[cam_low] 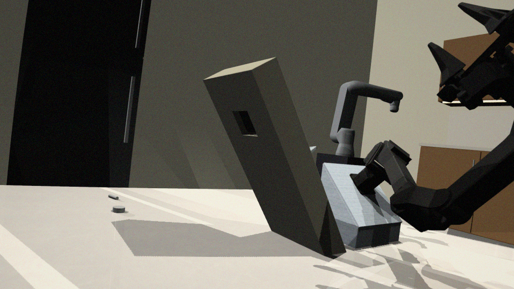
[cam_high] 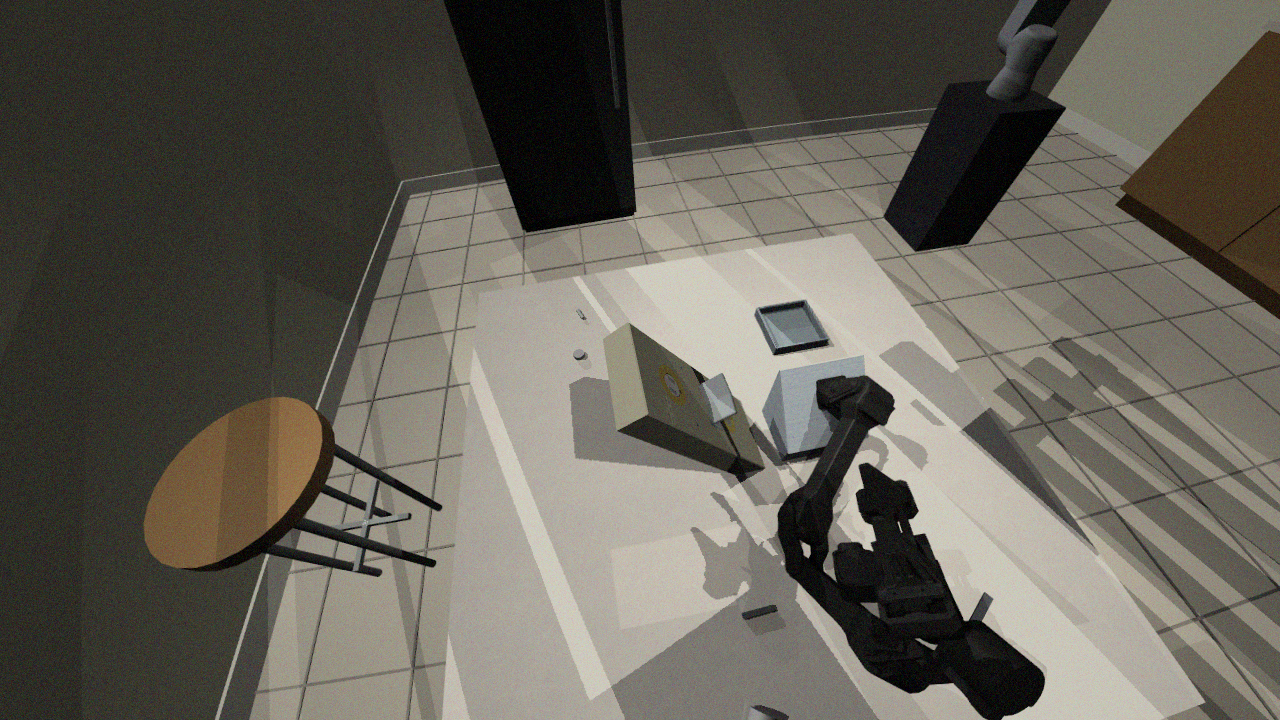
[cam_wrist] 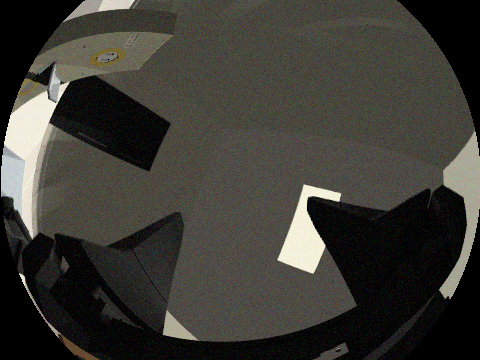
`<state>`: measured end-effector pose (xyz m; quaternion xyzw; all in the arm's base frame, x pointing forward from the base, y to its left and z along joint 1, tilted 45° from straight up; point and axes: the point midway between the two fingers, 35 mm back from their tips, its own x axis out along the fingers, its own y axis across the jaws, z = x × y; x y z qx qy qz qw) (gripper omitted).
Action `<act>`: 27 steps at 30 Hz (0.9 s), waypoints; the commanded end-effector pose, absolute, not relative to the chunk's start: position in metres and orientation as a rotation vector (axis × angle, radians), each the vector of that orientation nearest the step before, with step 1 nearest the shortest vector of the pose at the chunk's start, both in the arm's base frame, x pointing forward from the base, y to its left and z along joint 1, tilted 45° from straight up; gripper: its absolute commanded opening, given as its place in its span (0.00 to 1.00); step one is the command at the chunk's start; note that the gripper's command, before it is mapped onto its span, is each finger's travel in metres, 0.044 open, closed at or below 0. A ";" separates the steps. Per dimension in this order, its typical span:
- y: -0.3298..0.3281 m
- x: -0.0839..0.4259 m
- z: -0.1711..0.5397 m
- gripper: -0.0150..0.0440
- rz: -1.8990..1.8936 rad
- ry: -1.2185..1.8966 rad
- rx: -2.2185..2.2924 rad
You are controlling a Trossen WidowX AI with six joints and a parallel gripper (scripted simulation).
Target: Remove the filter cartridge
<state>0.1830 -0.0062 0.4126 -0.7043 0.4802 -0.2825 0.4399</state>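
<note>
The round filter cartridge [cam_high: 672,385] [cam_wrist: 107,57] sits in the upper part of the tilted beige service panel [cam_high: 626,376] [cam_low: 244,154] [cam_wrist: 145,47], inside a yellow ring. Small dark slot marks show on its pale face in the wrist view. The shallow blue-grey tray [cam_high: 792,326] stands on the table beyond the metal wedge; its floor looks bare. My gripper [cam_high: 850,508] [cam_low: 444,23] [cam_wrist: 246,212] is open and empty, raised on the robot's side of the panel, well apart from it. The tray is not seen in the exterior view or the wrist view.
A pale plate [cam_high: 718,399] [cam_wrist: 53,82] juts from the panel's lower face beside another yellow ring. The metal wedge [cam_high: 792,402] [cam_low: 341,190] stands beside the panel, with a dark arm part over it. A small cylinder [cam_high: 580,314], a disc [cam_high: 579,354] and a dark bar [cam_high: 759,612] lie apart.
</note>
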 end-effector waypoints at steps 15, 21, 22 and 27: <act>-0.082 0.104 0.420 0.41 -0.679 0.768 -1.145; -0.138 0.101 0.398 0.41 -0.540 0.529 -0.748; -0.147 0.103 0.392 0.41 -0.517 0.502 -0.678; -0.187 0.131 0.350 0.41 -0.351 0.391 -0.291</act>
